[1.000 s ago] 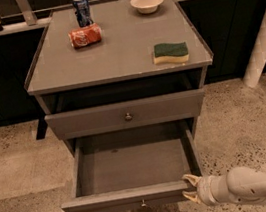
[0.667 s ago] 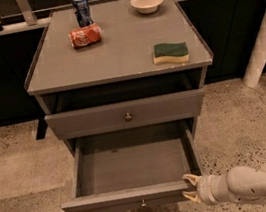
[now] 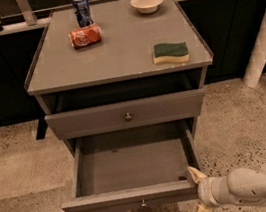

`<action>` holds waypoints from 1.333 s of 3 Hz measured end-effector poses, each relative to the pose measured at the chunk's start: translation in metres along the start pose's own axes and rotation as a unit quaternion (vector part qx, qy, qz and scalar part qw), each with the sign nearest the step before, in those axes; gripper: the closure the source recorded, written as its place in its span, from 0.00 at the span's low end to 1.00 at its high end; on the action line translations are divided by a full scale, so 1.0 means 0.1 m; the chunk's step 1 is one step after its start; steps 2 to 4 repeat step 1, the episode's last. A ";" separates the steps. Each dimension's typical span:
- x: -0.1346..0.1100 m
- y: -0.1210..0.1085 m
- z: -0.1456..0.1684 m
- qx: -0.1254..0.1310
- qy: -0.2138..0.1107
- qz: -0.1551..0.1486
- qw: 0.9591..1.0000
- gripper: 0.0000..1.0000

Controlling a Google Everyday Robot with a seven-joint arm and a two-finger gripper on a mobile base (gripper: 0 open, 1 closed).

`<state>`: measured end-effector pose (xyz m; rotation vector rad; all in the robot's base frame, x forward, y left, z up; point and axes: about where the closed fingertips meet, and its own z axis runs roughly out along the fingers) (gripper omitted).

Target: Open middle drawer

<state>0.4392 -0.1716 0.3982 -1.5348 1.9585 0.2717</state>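
Observation:
The middle drawer is pulled far out of the grey cabinet, showing an empty shallow grey box. Its front panel has a small round knob. My gripper is at the right end of that front panel, well right of the knob. It is open: the upper fingertip sits at the panel's top corner and the lower one hangs below the panel. My pale arm comes in from the lower right.
A shut drawer with a knob sits above the open one. On the cabinet top are an upright blue can, a crushed red can, a white bowl and a green-yellow sponge. A white post stands at right.

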 end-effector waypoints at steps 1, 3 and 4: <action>0.00 0.00 0.00 0.000 0.000 0.000 1.000 0.00; 0.00 0.00 0.00 0.000 0.000 0.000 1.000 0.00; 0.00 0.00 0.00 0.000 0.000 0.000 1.000 0.00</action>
